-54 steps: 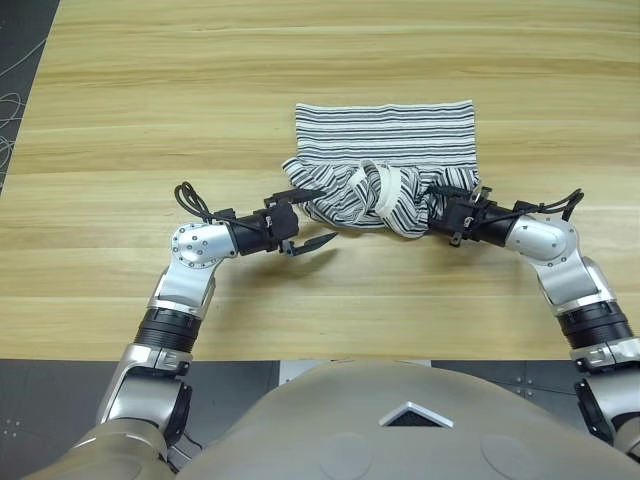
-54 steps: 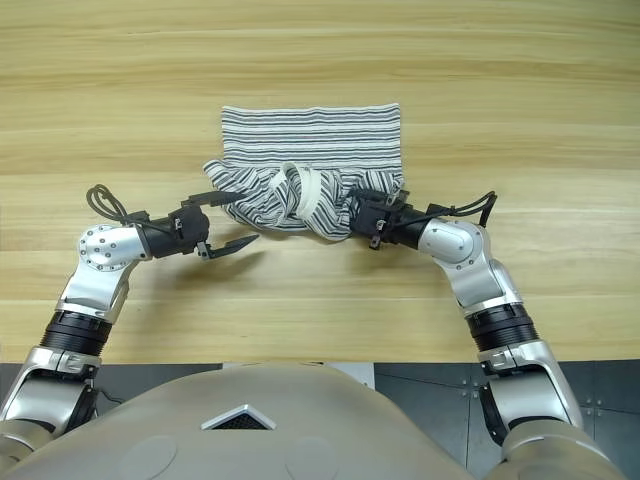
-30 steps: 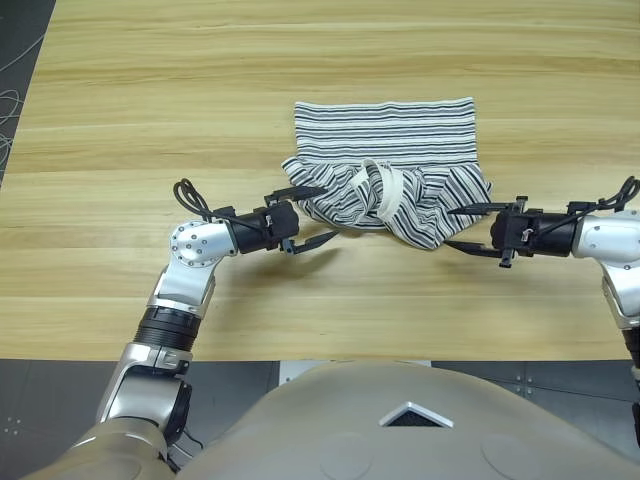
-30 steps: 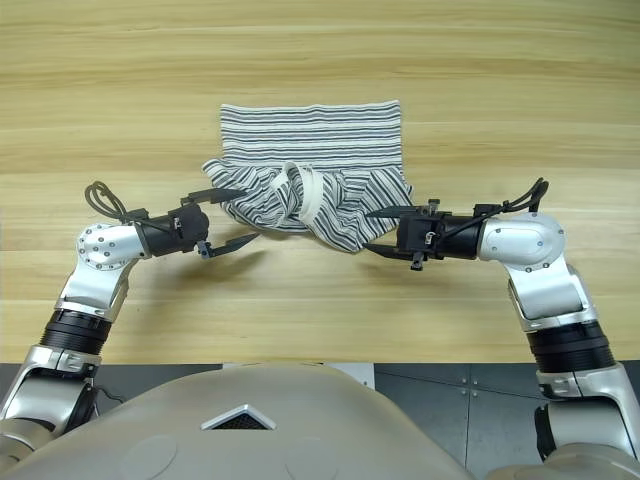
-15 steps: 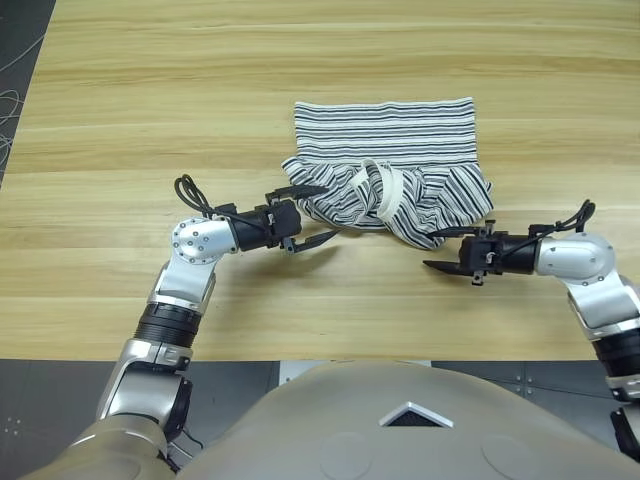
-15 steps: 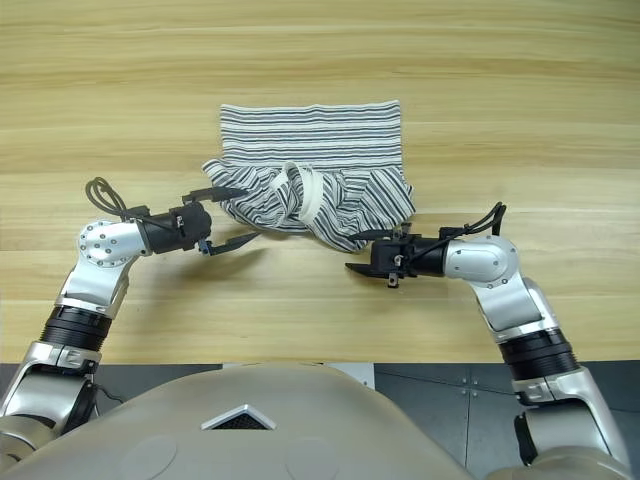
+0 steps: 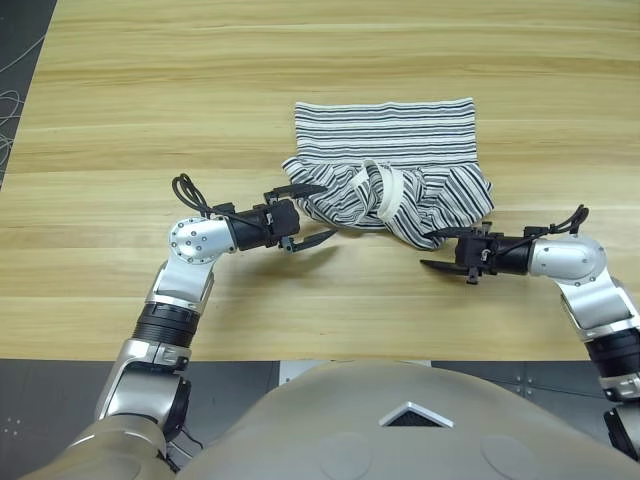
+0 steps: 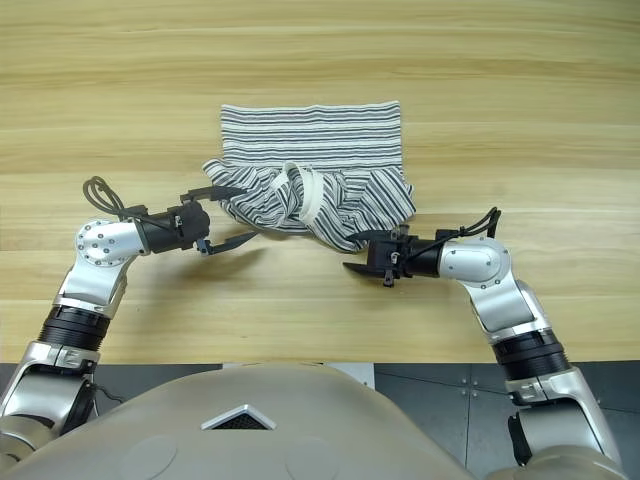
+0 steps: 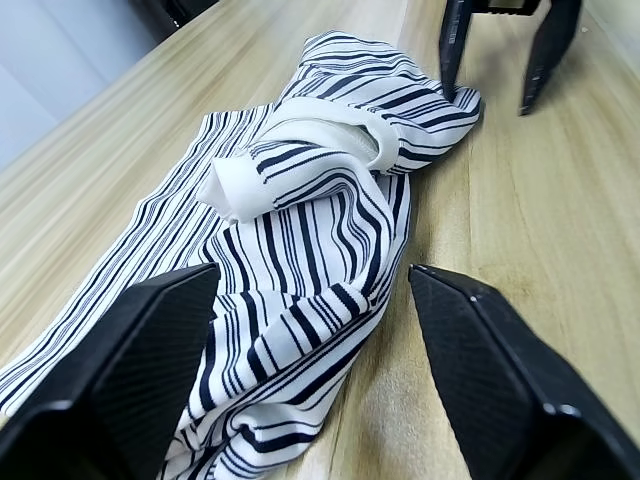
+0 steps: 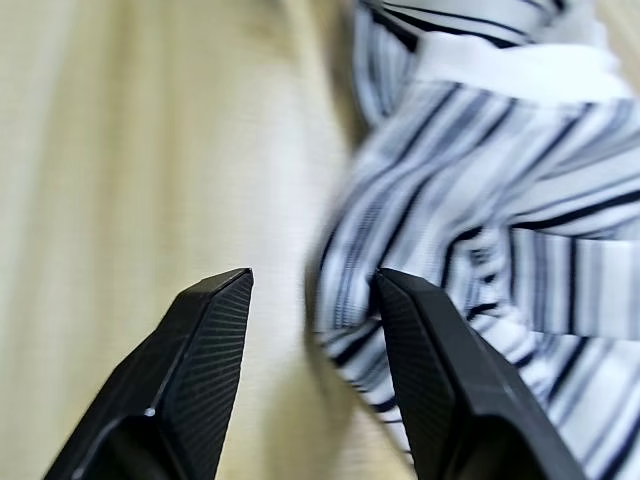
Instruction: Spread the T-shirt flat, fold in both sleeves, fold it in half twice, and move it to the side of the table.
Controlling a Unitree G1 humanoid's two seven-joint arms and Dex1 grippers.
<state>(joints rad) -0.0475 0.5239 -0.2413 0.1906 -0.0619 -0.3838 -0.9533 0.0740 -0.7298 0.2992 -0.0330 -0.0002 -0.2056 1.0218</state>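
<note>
A black-and-white striped T-shirt (image 7: pixel 390 165) lies on the wooden table (image 7: pixel 300 60), its far part flat and its near part bunched around the white collar (image 7: pixel 385 192). My left gripper (image 7: pixel 312 214) stands open at the shirt's near-left edge, one finger over the cloth and one on the table side. In the left wrist view the crumpled cloth (image 9: pixel 300 230) lies between the two wide-apart fingers (image 9: pixel 130 370). My right gripper (image 7: pixel 440 250) is open just below the near-right corner of the shirt, holding nothing. The right wrist view has the striped edge (image 10: pixel 470 250) beside its fingertips (image 10: pixel 215 330).
Bare wood surrounds the shirt on every side. The table's near edge (image 7: pixel 300 358) runs just in front of my arms, with dark floor beyond the left edge (image 7: pixel 20 60).
My right gripper moved off the shirt's near-right part, swung out to the right, then came back open toward the shirt's near edge. The left gripper barely moved.
</note>
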